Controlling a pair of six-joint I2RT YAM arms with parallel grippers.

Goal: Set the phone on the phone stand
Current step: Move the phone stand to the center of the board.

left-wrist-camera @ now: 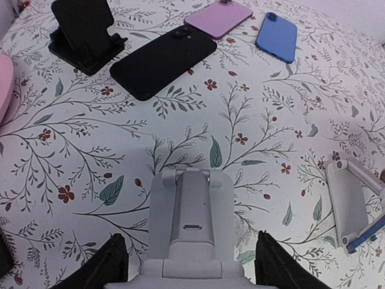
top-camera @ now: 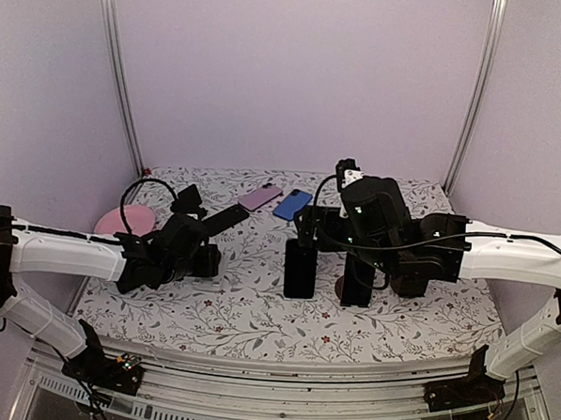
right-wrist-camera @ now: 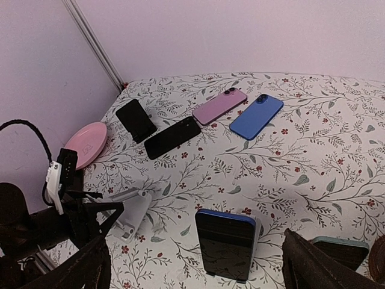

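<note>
The white phone stand [left-wrist-camera: 191,223] sits between the fingers of the left gripper [left-wrist-camera: 189,244], pinched. Free cloth [left-wrist-camera: 252,120] lies ahead up to the black phone [left-wrist-camera: 162,60], flat just beside a black stand [left-wrist-camera: 84,30]. The right gripper [right-wrist-camera: 194,245] is wide apart, with an upright phone [right-wrist-camera: 225,241] before it.

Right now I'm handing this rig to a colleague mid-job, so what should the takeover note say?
Left claw: gripping the white stand.
Right claw: open, empty, above an upright phone.
Lying flat at the back: black phone, pink phone, blue phone. The black stand is empty.
Done: two phones propped upright.
Left: probably pick up a flat phone and set it on a free stand.
</note>
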